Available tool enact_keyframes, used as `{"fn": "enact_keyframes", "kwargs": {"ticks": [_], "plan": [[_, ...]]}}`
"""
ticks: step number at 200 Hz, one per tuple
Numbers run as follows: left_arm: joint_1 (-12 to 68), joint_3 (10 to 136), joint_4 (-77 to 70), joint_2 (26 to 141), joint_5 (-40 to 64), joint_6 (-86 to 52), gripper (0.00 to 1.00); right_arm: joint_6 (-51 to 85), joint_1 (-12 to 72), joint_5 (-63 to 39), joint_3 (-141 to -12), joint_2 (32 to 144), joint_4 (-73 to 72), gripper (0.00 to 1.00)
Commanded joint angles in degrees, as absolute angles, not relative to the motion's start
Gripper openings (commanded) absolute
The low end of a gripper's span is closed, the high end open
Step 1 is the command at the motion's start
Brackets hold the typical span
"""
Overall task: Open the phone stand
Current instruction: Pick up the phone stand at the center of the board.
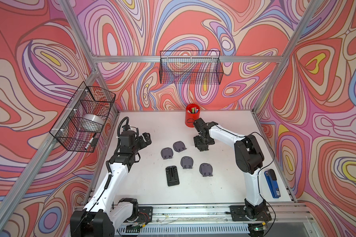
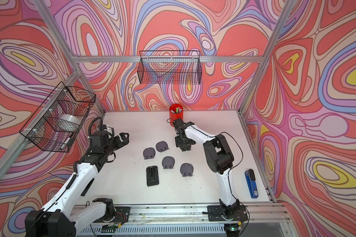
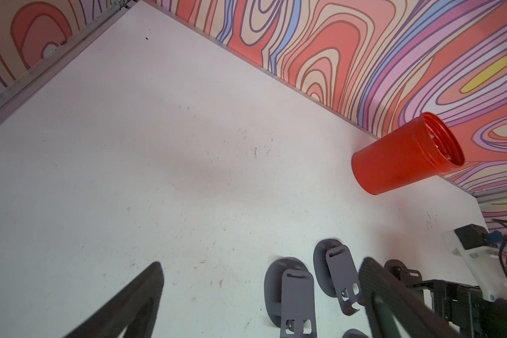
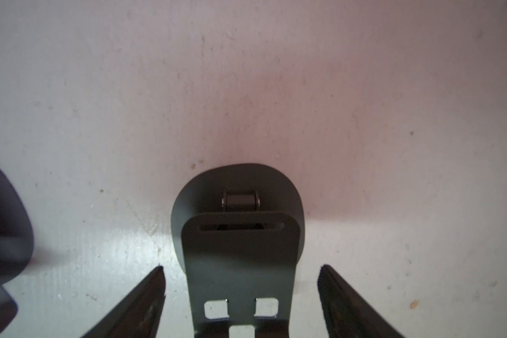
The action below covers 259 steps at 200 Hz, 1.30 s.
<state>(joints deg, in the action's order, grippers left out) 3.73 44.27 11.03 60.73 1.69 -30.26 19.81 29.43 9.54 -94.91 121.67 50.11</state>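
A grey phone stand (image 4: 240,248), a round base with a hinged plate lying over it, sits on the white table between the fingers of my right gripper (image 4: 241,267). The jaws are open, with a gap on each side of the plate. In both top views the right gripper (image 1: 203,146) (image 2: 185,146) points down in the middle of the table and hides this stand. Several more grey phone stands (image 1: 167,152) (image 2: 168,162) lie folded to its left. My left gripper (image 1: 146,139) (image 3: 259,264) hovers open and empty at the left, apart from two stands (image 3: 297,295).
A red cup (image 1: 192,116) (image 3: 404,158) with pens stands at the back, just behind the right wrist. A flat black holder (image 1: 172,175) lies nearer the front. A blue stapler (image 1: 272,183) lies at the right edge. Wire baskets hang on the left wall (image 1: 84,117) and the back wall (image 1: 190,67).
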Motion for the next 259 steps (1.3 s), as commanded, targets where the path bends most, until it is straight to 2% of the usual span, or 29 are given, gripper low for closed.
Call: {"fn": "enact_keyframes", "kwargs": {"ticks": [1,118,147,214,259], "plan": [[4.0,44.3,12.6,60.2,1.9,-31.0,1.0,20.4,29.4,9.5,-94.4,123.3,49.5,0.83],[4.0,44.4,13.2,60.1,1.5,-30.8,1.0,21.1,28.4,7.6,-92.9,124.8,47.7,0.73],[4.1,44.4,13.3,60.3,1.5,-30.9,1.0,21.1,28.3,7.8,-92.9,124.9,47.8,0.65],[4.6,45.3,12.9,62.4,5.2,-31.3,1.0,21.1,27.9,7.6,-91.4,122.1,46.8,0.35],[10.4,49.8,14.6,67.1,7.7,-33.4,1.0,20.3,27.6,5.4,-91.4,117.7,47.2,0.27]]}}
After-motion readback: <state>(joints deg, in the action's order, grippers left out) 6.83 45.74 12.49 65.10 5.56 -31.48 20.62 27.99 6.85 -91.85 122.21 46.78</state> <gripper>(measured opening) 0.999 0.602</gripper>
